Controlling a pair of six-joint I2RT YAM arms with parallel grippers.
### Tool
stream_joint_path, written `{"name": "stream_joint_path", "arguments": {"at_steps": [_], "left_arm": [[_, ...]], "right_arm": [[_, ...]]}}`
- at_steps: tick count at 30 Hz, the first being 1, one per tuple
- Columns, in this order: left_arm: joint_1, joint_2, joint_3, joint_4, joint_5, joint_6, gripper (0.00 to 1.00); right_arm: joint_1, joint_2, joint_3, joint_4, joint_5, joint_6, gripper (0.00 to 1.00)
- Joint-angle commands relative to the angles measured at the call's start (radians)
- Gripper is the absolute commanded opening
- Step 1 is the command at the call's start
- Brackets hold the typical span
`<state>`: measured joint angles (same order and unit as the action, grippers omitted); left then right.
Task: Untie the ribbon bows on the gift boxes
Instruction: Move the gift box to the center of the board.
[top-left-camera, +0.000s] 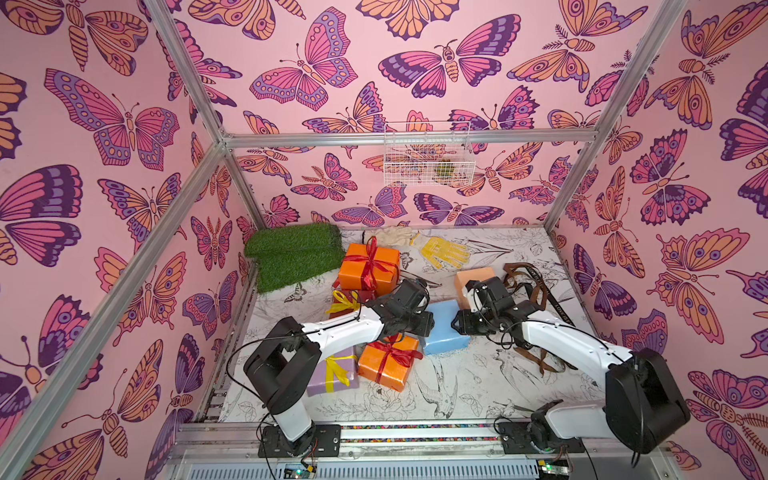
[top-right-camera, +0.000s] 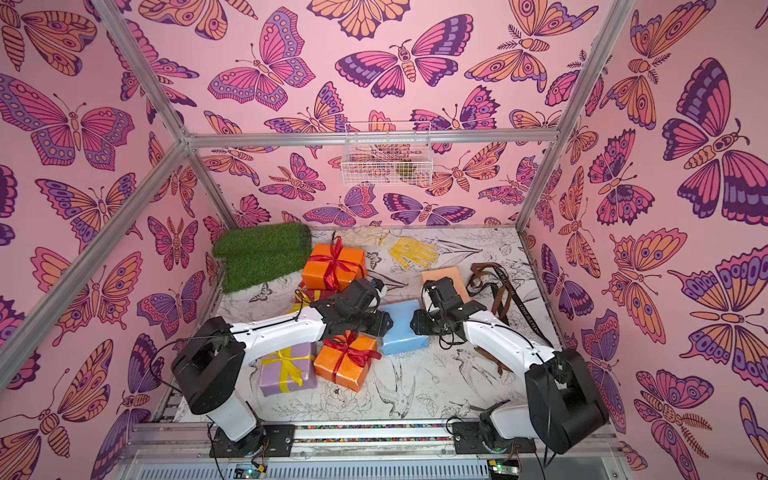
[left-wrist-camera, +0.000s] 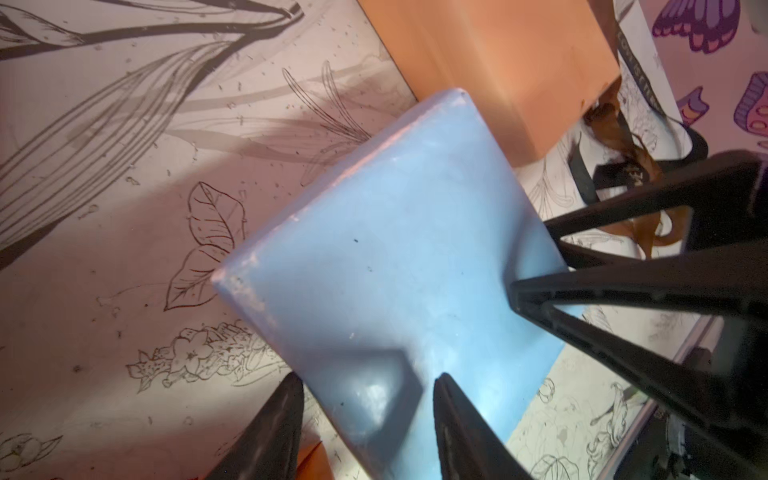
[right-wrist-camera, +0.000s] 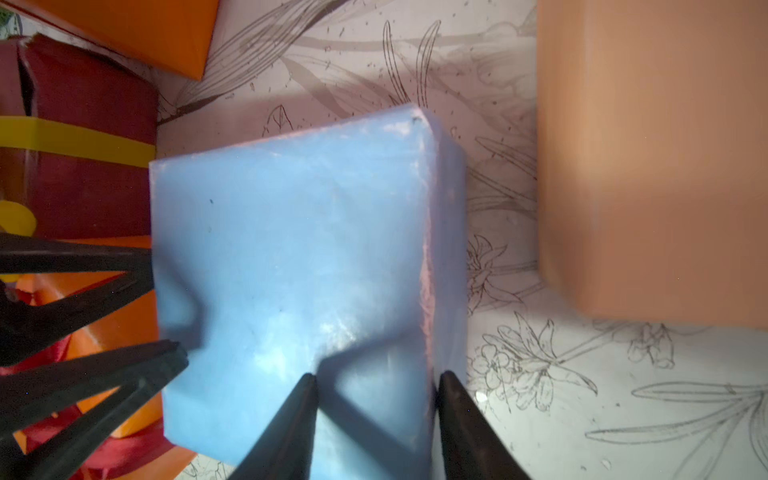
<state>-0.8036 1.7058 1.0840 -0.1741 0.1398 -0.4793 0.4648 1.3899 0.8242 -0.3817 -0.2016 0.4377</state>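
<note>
Left gripper and right gripper meet end to end on the light blue box, mid-table in both top views. Each looks clamped on its own end; how firmly, cannot tell. No ribbon on this box, nor on the peach box just behind it. A brown ribbon and a black ribbon lie loose to the right. Bows still tied: far red bow on the far orange box, near red bow on the near orange box, front yellow bow on the lilac box, back yellow bow on the dark red box. The left arm hides most of that last box. Left wrist: own fingers bracket a corner of the blue box, one beside the wall, one over the top face. The right gripper's fingers touch the opposite edge. Underside unseen. Right wrist: paper is dented where the left gripper's fingers press in. Judgement: box light, hollow, thin-skinned, its smooth wrap liable to slip, so hold across the stiff edges and squeeze gently. Satin bows should be limp and slick; take a free tail near its end and pull away from the knot. Knots and tail ends are too small to trace in any view.
</note>
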Motion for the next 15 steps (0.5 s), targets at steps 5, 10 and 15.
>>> {"name": "stream_joint_path", "arguments": {"at_steps": [5,10,15], "left_arm": [[0.070,0.096,0.069,0.082,0.095,0.008,0.48],[0.116,0.149,0.142,0.089,0.111,0.036,0.48],[0.151,0.240,0.236,0.096,0.157,0.076,0.48]], "right_arm": [[-0.002,0.118,0.101,0.026,-0.003,-0.020,0.47],[-0.017,0.246,0.203,0.036,0.013,-0.037,0.47],[-0.062,0.351,0.316,0.041,0.004,-0.049,0.46]]}}
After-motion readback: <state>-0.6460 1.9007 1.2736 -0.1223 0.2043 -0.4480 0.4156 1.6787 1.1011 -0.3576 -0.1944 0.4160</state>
